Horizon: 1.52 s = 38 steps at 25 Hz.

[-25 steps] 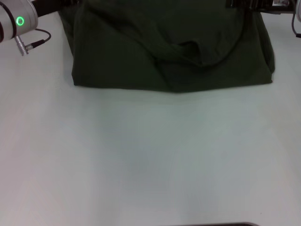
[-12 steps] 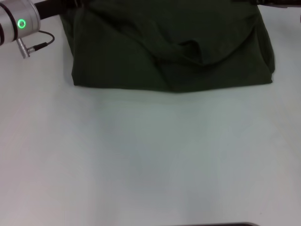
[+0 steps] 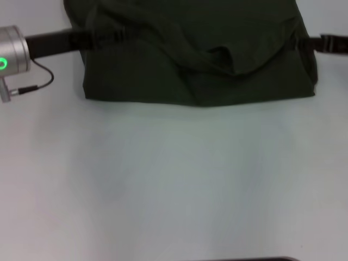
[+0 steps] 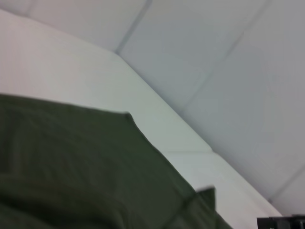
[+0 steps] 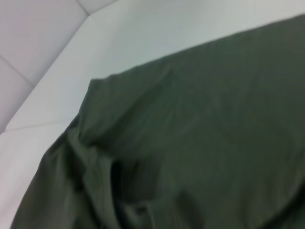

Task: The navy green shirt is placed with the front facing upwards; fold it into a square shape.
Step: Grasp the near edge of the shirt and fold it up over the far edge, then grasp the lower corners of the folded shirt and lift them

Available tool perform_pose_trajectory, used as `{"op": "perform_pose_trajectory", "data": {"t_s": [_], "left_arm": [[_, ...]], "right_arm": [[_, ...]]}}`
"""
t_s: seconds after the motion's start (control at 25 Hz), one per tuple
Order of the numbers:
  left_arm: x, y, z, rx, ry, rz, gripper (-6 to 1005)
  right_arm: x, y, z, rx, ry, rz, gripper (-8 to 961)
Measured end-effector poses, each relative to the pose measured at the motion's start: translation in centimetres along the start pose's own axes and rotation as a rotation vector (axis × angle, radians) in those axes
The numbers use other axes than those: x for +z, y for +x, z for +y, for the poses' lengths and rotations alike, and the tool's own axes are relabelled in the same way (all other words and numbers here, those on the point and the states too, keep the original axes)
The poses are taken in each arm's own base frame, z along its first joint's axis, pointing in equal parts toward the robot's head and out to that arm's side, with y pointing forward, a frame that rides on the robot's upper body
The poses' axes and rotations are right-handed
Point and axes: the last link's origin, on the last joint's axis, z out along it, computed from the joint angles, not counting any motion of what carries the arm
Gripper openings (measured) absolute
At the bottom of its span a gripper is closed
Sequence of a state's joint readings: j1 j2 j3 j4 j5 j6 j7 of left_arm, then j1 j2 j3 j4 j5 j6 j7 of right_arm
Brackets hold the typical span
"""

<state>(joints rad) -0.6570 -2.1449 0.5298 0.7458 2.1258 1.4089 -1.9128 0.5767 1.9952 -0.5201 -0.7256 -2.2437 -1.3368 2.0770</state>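
The navy green shirt (image 3: 190,60) lies bunched across the far part of the white table, its near folded edge running straight from side to side. No lettering shows on it. My left gripper (image 3: 89,39) is at the shirt's left side and my right gripper (image 3: 304,43) at its right side, each open above the cloth. The fingertips are clear of the fabric. In the left wrist view the shirt (image 4: 71,162) fills the lower part, and in the right wrist view the shirt (image 5: 200,129) fills most of the picture with creases.
The white table (image 3: 174,179) stretches bare from the shirt toward me. A thin cable (image 3: 38,81) loops off the left arm's silver wrist (image 3: 11,51). Beyond the table's edge (image 4: 157,95), wall panels show in the wrist views.
Both grippers have come from the far edge toward me. The near folded edge has stayed put.
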Motion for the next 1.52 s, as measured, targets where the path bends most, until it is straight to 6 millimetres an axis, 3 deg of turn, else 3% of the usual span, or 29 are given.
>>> {"op": "perform_pose_trajectory", "data": {"t_s": [0.28,0.56,0.88,1.52], "left_arm": [[-1.1,-1.9,-0.1,-0.015,-0.005,-0.028,814],[-1.4,-2.7,0.1,-0.003,-0.021,-0.041,814],[-1.4,-3.0,0.1,-0.003,-0.021,-0.038,813],[-1.0,-3.1,0.1,0.0,-0.023,-0.035,814]], "right_arm": [[-3.2,2.9,-1.7,0.045,-0.006,-0.008,775],[-4.2,3.7,-2.6,0.066,0.023,-0.005,776],[-3.5,3.7,-2.8,0.071,0.043,-0.003,775],[0.2,4.1,-2.2,0.043,0.082,0.063,732]]}}
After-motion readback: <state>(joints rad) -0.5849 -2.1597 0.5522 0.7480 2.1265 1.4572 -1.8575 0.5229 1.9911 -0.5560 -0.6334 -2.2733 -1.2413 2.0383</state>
